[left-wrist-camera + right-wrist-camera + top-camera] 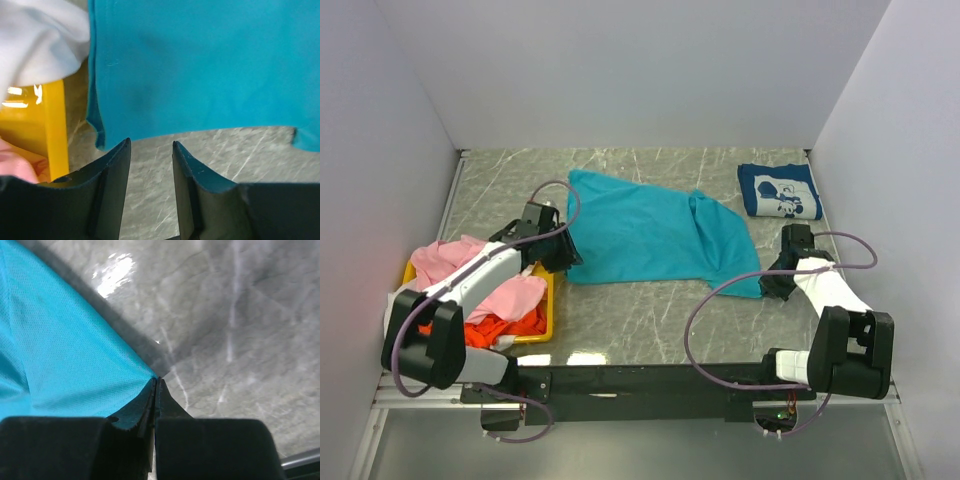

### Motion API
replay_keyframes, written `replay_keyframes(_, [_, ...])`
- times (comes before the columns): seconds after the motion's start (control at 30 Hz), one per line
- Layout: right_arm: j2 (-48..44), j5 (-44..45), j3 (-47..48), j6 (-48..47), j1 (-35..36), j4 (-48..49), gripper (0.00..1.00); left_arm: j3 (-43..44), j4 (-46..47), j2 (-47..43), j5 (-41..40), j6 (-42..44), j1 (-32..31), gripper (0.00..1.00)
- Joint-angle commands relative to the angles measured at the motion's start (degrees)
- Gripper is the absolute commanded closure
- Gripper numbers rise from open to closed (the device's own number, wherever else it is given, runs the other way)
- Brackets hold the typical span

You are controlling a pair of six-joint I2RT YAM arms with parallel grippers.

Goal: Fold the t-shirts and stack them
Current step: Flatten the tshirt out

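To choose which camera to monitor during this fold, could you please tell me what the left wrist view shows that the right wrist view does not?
Only the left wrist view: the left gripper open with nothing between its fingers, the yellow tray, some white cloth and a bit of pink cloth.
Only the right wrist view: the right gripper shut on a corner of the teal t-shirt.
Both: the teal t-shirt lying on the grey marble table.
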Motion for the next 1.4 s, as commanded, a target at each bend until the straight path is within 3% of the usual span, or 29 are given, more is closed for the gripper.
replay_keyframes(0.0, [-0.79,2.11,2.14,-1.51,-2.09,-2.22,1.00,1.72,-1.94,2.51,-1.58,-0.51,-1.50,0.57])
replay_keyframes(0.43, [-0.44,0.79,1.97,-3.01,-6.40,-1.61,1.00,4.09,-8.27,9.21,-6.41,-0.77,-5.02,0.72])
replay_keyframes(1.2, [0.70,-1.05,2.32,-3.01,-6.31,-1.08,1.00,3.74,-7.66,14.83,-4.83,-0.07,-5.20,0.64])
replay_keyframes(1.27, [0.53,-1.05,2.32,-3.01,-6.31,-1.08,1.00,3.74,-7.75,15.53,-4.48,0.02,-5.20,0.66])
replay_keyframes(1.37, [0.27,-1.23,2.67,-2.92,-6.31,-1.25,1.00,3.92,-7.92,16.06,-4.48,0.11,-5.20,0.77])
